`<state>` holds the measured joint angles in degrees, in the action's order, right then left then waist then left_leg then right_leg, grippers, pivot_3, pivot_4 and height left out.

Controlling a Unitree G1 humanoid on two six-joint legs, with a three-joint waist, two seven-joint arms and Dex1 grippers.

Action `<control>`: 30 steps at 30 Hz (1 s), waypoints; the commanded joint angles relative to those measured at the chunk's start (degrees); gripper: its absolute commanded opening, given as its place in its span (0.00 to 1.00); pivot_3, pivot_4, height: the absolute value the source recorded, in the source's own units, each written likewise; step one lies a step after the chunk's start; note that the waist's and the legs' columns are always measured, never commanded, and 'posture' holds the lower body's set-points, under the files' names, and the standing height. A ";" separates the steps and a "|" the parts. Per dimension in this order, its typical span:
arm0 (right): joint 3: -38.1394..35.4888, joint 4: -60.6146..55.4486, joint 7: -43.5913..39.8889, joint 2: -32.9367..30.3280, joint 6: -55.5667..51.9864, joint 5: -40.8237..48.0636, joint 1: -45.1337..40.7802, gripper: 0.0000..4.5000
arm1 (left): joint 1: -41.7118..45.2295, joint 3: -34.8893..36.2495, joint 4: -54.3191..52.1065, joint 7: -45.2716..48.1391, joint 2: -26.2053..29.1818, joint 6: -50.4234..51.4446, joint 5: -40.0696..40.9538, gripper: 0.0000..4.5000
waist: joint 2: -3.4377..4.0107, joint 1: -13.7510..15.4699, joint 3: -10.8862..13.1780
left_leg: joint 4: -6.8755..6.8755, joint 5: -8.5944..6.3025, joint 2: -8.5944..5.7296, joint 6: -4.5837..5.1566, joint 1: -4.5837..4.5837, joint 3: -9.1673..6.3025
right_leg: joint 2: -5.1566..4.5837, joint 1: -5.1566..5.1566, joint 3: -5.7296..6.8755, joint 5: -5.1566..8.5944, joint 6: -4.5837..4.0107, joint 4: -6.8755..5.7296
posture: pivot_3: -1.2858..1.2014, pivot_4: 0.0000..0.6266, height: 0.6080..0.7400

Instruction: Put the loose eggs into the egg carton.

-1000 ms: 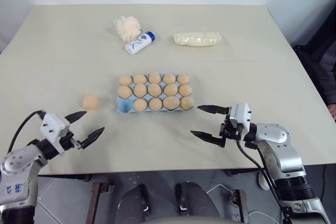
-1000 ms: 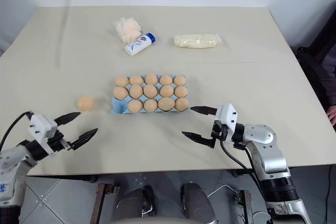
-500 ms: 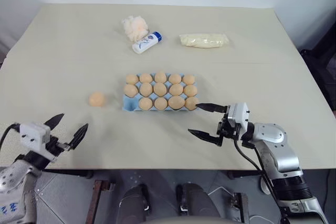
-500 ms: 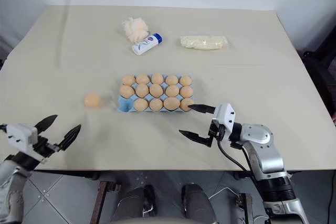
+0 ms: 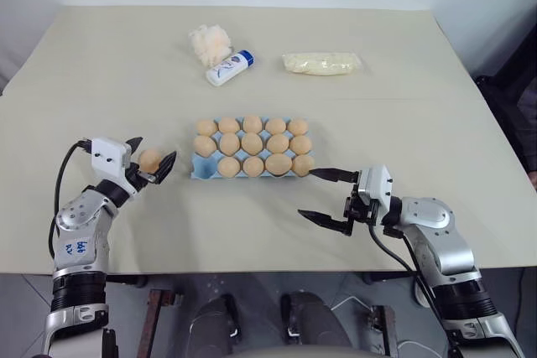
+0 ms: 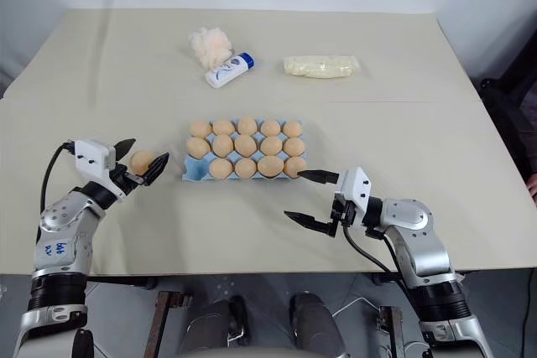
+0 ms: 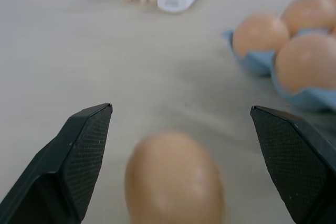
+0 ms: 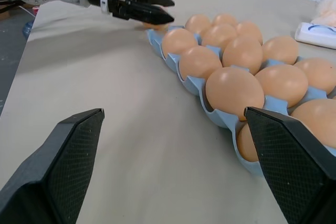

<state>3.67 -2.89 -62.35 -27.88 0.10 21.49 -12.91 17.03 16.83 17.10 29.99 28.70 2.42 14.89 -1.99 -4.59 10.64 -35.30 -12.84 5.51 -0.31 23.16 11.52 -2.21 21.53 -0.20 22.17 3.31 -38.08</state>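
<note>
Table [image 5: 403, 123]: flat, matte, pale beige top; its near edge runs just below both grippers, its far edge past the three far items. Taking the egg carton [image 5: 198, 172] as the dial centre in the head views, broad bare surface lies at 9, 3 and 6 o'clock, with a narrower bare band at 12 before the far items.

Egg carton: light blue moulded tray, scalloped rim, three rows of five round cups. Fourteen cups hold smooth tan oval eggs; the near-left corner cup shows bare blue.

Loose egg [image 5: 150, 160]: tan, smooth, matte sheen, on the table just beside the carton's left edge, at 9 o'clock from it and close to the vacant corner cup.

Left gripper [image 5: 149, 163]: black tapered fingers with cross-hatched pads, spread apart with one on each side of the loose egg. In the left wrist view a gap shows between the egg [image 7: 174, 179] and each pad [image 7: 88, 153], so the egg is bracketed, not clamped.

Right gripper [image 5: 323, 196]: at 4 o'clock from the carton, near its right near corner, fingers parted wide and holding nothing, pointing across toward the robot's left. One fingertip [image 5: 320, 173] lies just beside the corner egg; contact cannot be judged.

Far items, 11 to 1 o'clock: pale fluffy tuft [image 5: 209, 42] touching a white bottle with blue cap [image 5: 228, 68] lying on its side; a pale yellow bag [image 5: 321, 63], soft and crinkled, well apart to the right.
</note>
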 commanded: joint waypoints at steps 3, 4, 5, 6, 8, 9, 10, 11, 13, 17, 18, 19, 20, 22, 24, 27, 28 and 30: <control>-1.50 -2.25 1.43 -0.46 1.23 0.29 0.11 1.00 | 0.19 -0.07 -0.23 2.02 -0.06 0.41 1.58 0.65 | 0.00 0.08 0.00 | -0.09 0.00 0.00 0.00 0.01 0.01 | -0.01 -0.01 -0.01 0.00 0.00 -0.05 | 0.52 0.24 1.00; -1.48 -2.26 1.64 -0.38 1.21 0.29 0.04 1.00 | 0.12 0.02 -0.59 2.93 -0.01 -0.16 2.01 0.59 | 0.00 0.12 0.00 | -0.14 0.00 0.00 0.00 0.00 0.01 | -0.01 -0.01 -0.01 0.00 0.00 -0.10 | 0.52 0.24 1.00; -1.45 -2.27 1.79 -0.34 1.20 0.30 0.00 1.00 | 0.06 0.10 -0.85 3.62 0.01 -0.58 2.30 0.52 | 0.00 0.14 0.00 | -0.20 0.00 0.01 0.00 0.01 0.01 | -0.01 -0.01 -0.01 0.00 0.00 -0.15 | 0.52 0.24 1.00; -1.38 -2.30 1.95 -0.32 1.16 0.28 -0.01 1.00 | -0.31 0.32 -2.16 5.74 -0.11 -0.82 3.88 0.45 | 0.00 0.15 0.00 | -0.24 0.00 0.01 0.00 0.01 0.01 | -0.01 -0.01 -0.01 0.00 0.00 -0.20 | 0.52 0.24 1.00; -1.16 -2.46 2.29 -0.28 1.08 0.19 0.08 1.00 | -1.05 1.00 -6.00 9.34 -0.51 -0.77 7.54 0.45 | -0.01 0.13 0.00 | -0.30 0.00 0.01 0.00 0.01 0.00 | -0.02 -0.01 0.00 0.00 0.00 -0.31 | 0.52 0.24 1.00; -1.08 -2.52 2.43 -0.27 1.04 0.16 0.11 1.00 | -1.27 1.10 -7.08 10.02 -0.46 -0.16 8.36 0.45 | -0.01 0.16 0.00 | -0.32 0.00 0.01 0.00 0.01 0.00 | -0.04 -0.01 -0.01 0.00 0.00 -0.34 | 0.52 0.24 1.00; -1.06 -2.65 2.63 -0.23 0.93 0.18 0.23 1.00 | -1.69 0.45 -9.01 11.44 -0.31 0.28 9.14 0.45 | -0.01 0.22 0.00 | -0.34 0.00 0.01 0.00 0.00 0.00 | -0.05 -0.02 0.00 0.00 0.00 -0.39 | 0.52 0.24 1.00; -1.00 -2.75 2.83 -0.19 0.82 0.14 0.28 1.00 | -1.84 -0.53 -10.74 12.45 -0.22 1.16 9.57 0.45 | -0.01 0.25 0.00 | -0.36 0.00 0.01 0.00 0.00 -0.01 | -0.04 -0.01 0.00 0.00 0.00 -0.43 | 0.52 0.24 1.00; -0.80 -2.95 3.28 -0.03 0.61 0.06 0.33 1.00 | -1.70 -2.60 -13.14 14.14 -0.41 2.67 10.02 0.45 | -0.01 0.31 0.00 | -0.39 0.01 0.01 -0.01 -0.01 -0.02 | -0.04 -0.01 0.00 0.00 -0.01 -0.48 | 0.52 0.24 1.00; -0.17 -3.15 4.17 0.36 0.40 -0.18 0.15 1.00 | -0.74 -7.05 -13.19 16.36 -1.31 3.55 8.48 0.45 | -0.01 0.37 0.00 | -0.45 0.01 -0.02 -0.01 -0.02 -0.02 | -0.06 -0.03 -0.03 0.00 0.00 -0.51 | 0.52 0.24 1.00; 0.00 -3.21 4.40 0.47 0.39 -0.26 0.09 1.00 | -0.37 -8.18 -12.58 16.93 -1.43 3.19 7.80 0.45 | -0.01 0.33 0.00 | -0.46 0.01 -0.02 -0.01 -0.01 -0.02 | -0.05 -0.02 -0.03 0.00 0.00 -0.51 | 0.52 0.24 1.00; 0.16 -3.33 4.67 0.59 0.33 -0.27 0.05 1.00 | 0.22 -8.81 -11.70 16.83 -1.77 3.36 7.46 0.45 | -0.01 0.31 0.00 | -0.46 0.01 -0.02 -0.01 -0.01 -0.02 | -0.05 -0.02 -0.03 0.00 0.00 -0.51 | 0.52 0.24 1.00; 0.28 -3.45 4.93 0.72 0.29 -0.26 0.01 1.00 | 0.75 -9.03 -10.93 16.64 -2.06 3.70 7.56 0.45 | -0.01 0.33 0.00 | -0.46 0.01 -0.02 0.00 -0.01 -0.02 | -0.05 -0.02 -0.04 0.00 0.00 -0.51 | 0.52 0.24 1.00; 0.46 -3.71 5.33 0.95 0.22 -0.34 -0.04 1.00 | 1.83 -9.45 -8.96 16.49 -2.29 3.33 6.95 0.45 | -0.01 0.31 0.00 | -0.46 0.02 0.00 0.00 -0.01 -0.05 | -0.04 -0.02 -0.02 0.00 -0.01 -0.51 | 0.52 0.24 1.00; 0.53 -4.13 5.75 1.20 0.14 -0.39 0.17 1.00 | 2.94 -9.93 -6.80 16.40 -2.38 1.55 5.58 0.57 | -0.01 0.18 0.00 | -0.46 0.02 0.00 0.01 -0.01 -0.04 | -0.04 -0.01 -0.04 0.00 -0.01 -0.51 | 0.52 0.24 1.00; 0.64 -5.35 6.47 1.38 -0.08 -0.25 1.15 1.00 | 3.53 -9.34 -6.18 15.71 -1.88 -0.78 4.49 0.75 | -0.01 0.28 0.00 | -0.46 0.02 -0.01 0.02 0.00 -0.05 | -0.05 -0.02 -0.04 0.00 0.00 -0.48 | 0.52 0.24 1.00; 0.55 -5.81 6.65 1.35 -0.25 -0.14 1.57 1.00 | 2.88 -8.52 -7.15 15.92 -1.20 -0.82 4.95 0.82 | -0.01 0.30 0.00 | -0.45 0.01 -0.01 0.02 0.00 -0.05 | -0.05 -0.01 -0.04 0.00 -0.01 -0.48 | 0.52 0.24 1.00; 0.35 -6.42 7.03 1.33 -0.57 -0.02 2.19 1.00 | 1.59 -7.47 -8.76 16.31 0.02 -0.77 5.56 0.82 | -0.01 0.15 0.00 | -0.44 0.01 0.00 0.03 0.01 -0.05 | -0.05 -0.01 -0.04 0.00 0.00 -0.47 | 0.52 0.24 1.00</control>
<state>4.50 -6.87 -55.89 -26.57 -0.29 20.80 -11.30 19.47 7.53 11.02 46.01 27.49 2.46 20.02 -1.99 -4.45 10.64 -35.73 -12.83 5.52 -0.28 23.17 11.48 -2.26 21.52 -0.25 22.17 3.31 -38.54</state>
